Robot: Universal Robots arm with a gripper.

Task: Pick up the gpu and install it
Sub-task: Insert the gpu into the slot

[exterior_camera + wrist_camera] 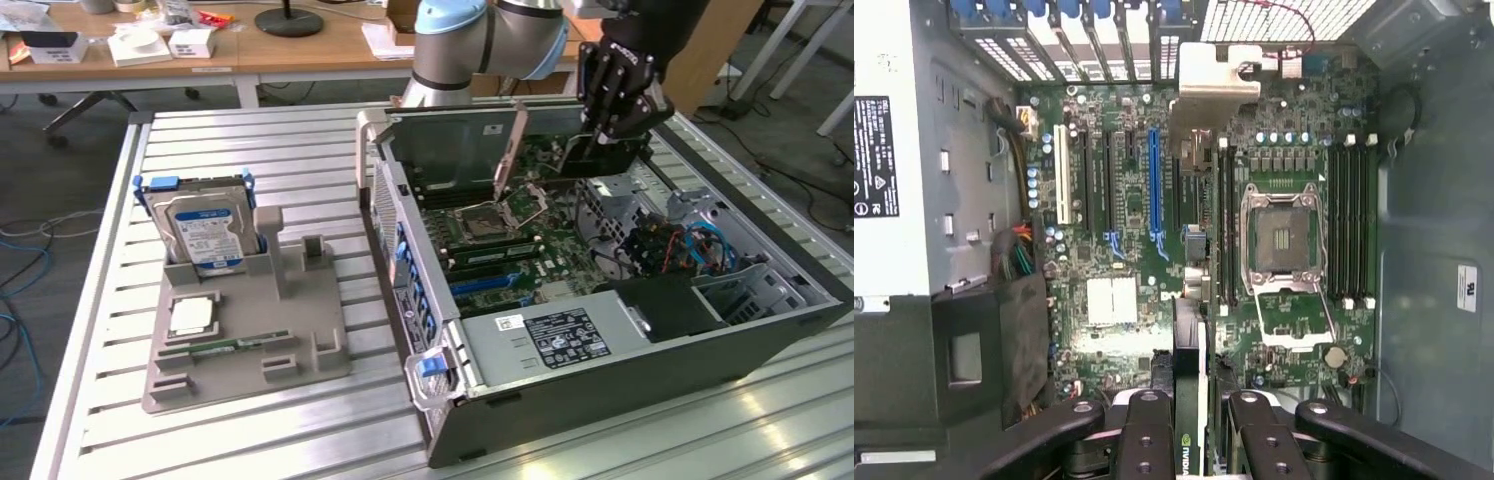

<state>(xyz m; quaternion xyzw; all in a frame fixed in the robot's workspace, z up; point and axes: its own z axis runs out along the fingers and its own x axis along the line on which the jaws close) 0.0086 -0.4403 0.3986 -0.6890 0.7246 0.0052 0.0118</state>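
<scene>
My gripper [607, 135] hangs over the open computer case [747, 335], shut on the gpu [597, 158], a thin dark card held on edge above the motherboard [521, 230]. In the wrist view the gpu [1190, 340] runs edge-on away from my gripper [1194, 425], its silver bracket [1219, 75] at the far end by the case's rear slots. The card floats over the board [1124, 290], beside the long blue slot [1154, 185] and clear of it. The black fingers [1144, 440] press on both of its faces.
A grey holder tray [247, 345] on the slatted metal table [214, 140] carries an upright hard drive [200, 232], a processor chip [194, 318] and a memory stick [240, 345]. Inside the case are the power supply [554, 335], the empty processor socket [1282, 240] and drive cables [681, 245].
</scene>
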